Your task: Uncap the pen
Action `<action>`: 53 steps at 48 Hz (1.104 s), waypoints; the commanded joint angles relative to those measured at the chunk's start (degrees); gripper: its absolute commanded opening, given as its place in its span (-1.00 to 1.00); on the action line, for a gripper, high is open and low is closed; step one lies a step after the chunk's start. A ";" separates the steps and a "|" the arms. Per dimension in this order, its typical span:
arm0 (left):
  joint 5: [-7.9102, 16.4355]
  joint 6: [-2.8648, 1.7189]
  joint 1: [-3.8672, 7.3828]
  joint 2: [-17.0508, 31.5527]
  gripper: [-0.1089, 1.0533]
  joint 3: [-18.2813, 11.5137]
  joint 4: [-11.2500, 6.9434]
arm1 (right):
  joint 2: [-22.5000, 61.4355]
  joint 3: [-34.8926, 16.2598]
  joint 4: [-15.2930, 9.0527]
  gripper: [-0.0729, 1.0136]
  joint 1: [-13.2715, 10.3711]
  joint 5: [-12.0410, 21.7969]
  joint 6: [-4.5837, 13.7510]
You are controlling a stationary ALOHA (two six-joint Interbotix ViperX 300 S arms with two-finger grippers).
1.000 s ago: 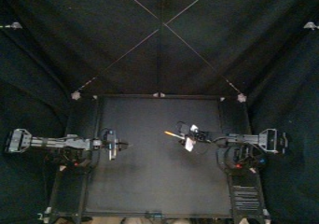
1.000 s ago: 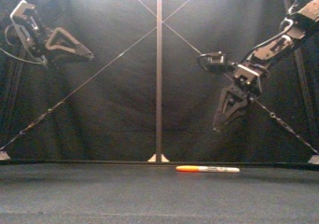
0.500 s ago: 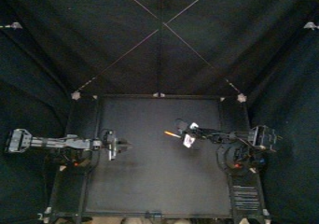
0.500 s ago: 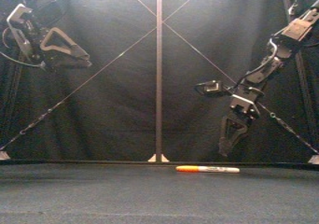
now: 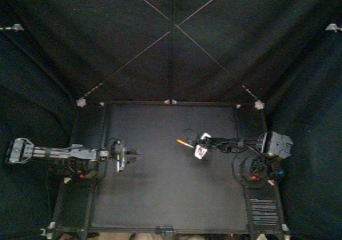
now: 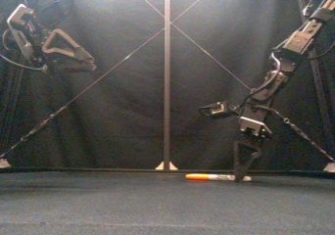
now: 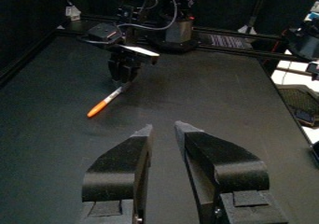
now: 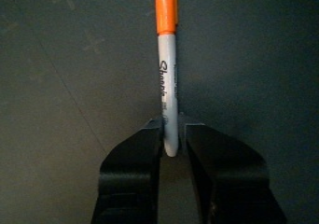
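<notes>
Orange-capped pen lies flat on desk right of centre, right claw down at it, jaws narrowly apart straddling its white end, left claw raised at left, jaws slightly apart.

Marker pen: black script along its white barrel reads "Sharpie" in the right wrist view. No other text is legible.

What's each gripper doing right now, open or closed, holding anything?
Left gripper: open a little, empty, raised at the left.
Right gripper: open, jaws astride the white end of the pen, not clamped.
</notes>
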 commanded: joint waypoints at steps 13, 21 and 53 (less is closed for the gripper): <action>-0.18 0.09 0.26 0.09 0.35 -0.70 0.00 | -0.44 -0.35 1.41 0.09 2.29 -0.09 0.00; -0.18 -0.18 0.44 0.09 0.35 -0.79 -0.09 | -4.83 -1.67 1.58 0.09 3.96 0.00 -0.09; -0.18 -0.26 -0.44 0.26 0.73 -3.78 -4.83 | -14.15 -11.25 -2.11 0.09 18.46 -1.23 -0.18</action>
